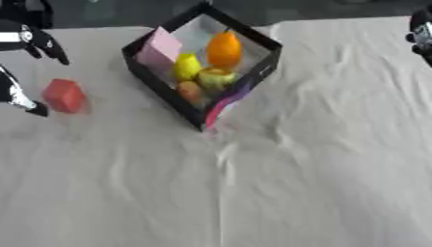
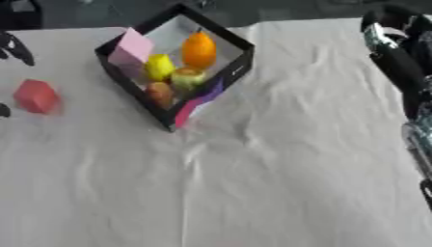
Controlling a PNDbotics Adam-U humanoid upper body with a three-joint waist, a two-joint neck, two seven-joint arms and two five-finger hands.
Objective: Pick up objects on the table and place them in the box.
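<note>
A red block (image 1: 64, 95) lies on the white cloth at the far left. My left hand (image 1: 19, 38) hovers at the left edge beside it, open, one finger (image 1: 50, 48) stretched above the block and another (image 1: 25, 101) just to its left; I cannot tell whether that one touches the block. The black box (image 1: 268, 67) stands askew at the upper middle. It holds a pink block (image 1: 158, 48), an orange (image 1: 223, 49), a yellow fruit (image 1: 186, 66), a green fruit (image 1: 216, 77) and an orange-red fruit (image 1: 191, 90). My right hand (image 2: 384, 34) shows dark and blurred at the upper right.
A purple and pink strip (image 1: 226, 103) hangs at the box's front corner. The white cloth (image 1: 253, 183) is wrinkled and covers the table. The table's far edge (image 1: 337, 21) runs along the top. My right arm (image 2: 413, 96) runs down the right border.
</note>
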